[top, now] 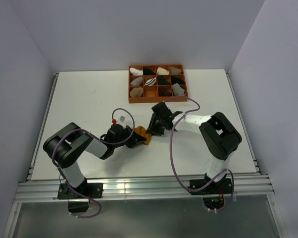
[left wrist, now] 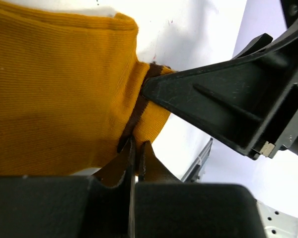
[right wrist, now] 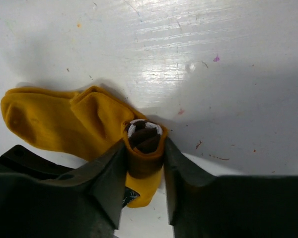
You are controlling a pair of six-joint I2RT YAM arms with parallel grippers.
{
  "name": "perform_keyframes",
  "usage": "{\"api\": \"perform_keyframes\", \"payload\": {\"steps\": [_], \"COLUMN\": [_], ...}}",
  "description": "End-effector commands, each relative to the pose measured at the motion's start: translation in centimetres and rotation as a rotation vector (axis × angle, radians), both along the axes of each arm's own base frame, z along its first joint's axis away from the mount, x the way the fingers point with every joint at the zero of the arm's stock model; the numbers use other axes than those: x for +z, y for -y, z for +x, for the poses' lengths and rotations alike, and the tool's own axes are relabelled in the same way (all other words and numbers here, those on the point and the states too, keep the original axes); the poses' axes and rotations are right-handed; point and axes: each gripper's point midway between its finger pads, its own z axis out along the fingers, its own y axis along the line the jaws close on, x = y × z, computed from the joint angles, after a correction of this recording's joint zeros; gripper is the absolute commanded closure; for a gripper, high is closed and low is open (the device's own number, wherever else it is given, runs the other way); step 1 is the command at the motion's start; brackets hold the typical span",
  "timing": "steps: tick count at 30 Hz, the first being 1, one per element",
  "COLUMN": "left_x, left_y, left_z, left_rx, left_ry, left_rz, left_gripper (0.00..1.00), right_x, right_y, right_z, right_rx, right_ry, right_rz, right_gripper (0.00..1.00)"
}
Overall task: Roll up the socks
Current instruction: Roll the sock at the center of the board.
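1. Left fingers (left wrist: pixel 151 171): together, pinching the yellow sock (left wrist: pixel 54 89) at its brown-striped edge; low over the white tabletop (top: pixel 84 99), left of centre.
2. Sock position: lying on the tabletop between the two arms; toe end flat with one fold; cuff end rolled into a tight tube showing brown and white at its open end.
3. Right fingers (right wrist: pixel 109 173): clamped on the rolled cuff end, one on each side, both touching it.
4. Orange tray (top: pixel 157 101): towards the far edge, well apart from the sock; compartments hold small white, black and beige bundles (top: pixel 162 71).
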Motion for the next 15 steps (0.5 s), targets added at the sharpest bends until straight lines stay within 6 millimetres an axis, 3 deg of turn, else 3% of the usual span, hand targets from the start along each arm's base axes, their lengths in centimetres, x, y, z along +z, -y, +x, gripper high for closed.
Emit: {"api": "perform_keyframes", "payload": {"steps": [1, 5, 8, 11, 12, 15], "left_x": [-1.2, -1.2, -1.3, -1.3, -0.4, 0.8], "left_y": [-0.4, -0.3, -0.5, -1.1, -1.1, -1.8], "left_z": [-1.1, -1.2, -1.2, -1.1, -0.6, 0.2], "left_rx": [-0.007, -0.011, -0.016, -0.012, -0.009, 0.019], "left_ry": [-0.063, -0.069, -0.061, -0.039, 0.014, 0.107], "left_rz": [-0.011, -0.021, 0.006, 0.068, 0.09, 0.217], "left_gripper": [0.99, 0.99, 0.93, 0.76, 0.65, 0.53], "right_x": [-1.7, -1.7, -1.3, -0.8, -0.6, -0.5], "right_y": [0.4, 0.9, 1.3, 1.9, 1.9, 2.0], "right_z": [-0.5, -0.5, 0.1, 0.2, 0.4, 0.3], "right_rx": [-0.008, 0.001, 0.007, 0.009, 0.015, 0.028], "right_ry": [-0.022, -0.032, -0.016, -0.016, -0.012, -0.023], "right_rz": [-0.042, -0.084, -0.126, -0.173, -0.178, -0.196], "right_gripper": [0.63, 0.99, 1.0, 1.0, 1.0, 1.0]}}
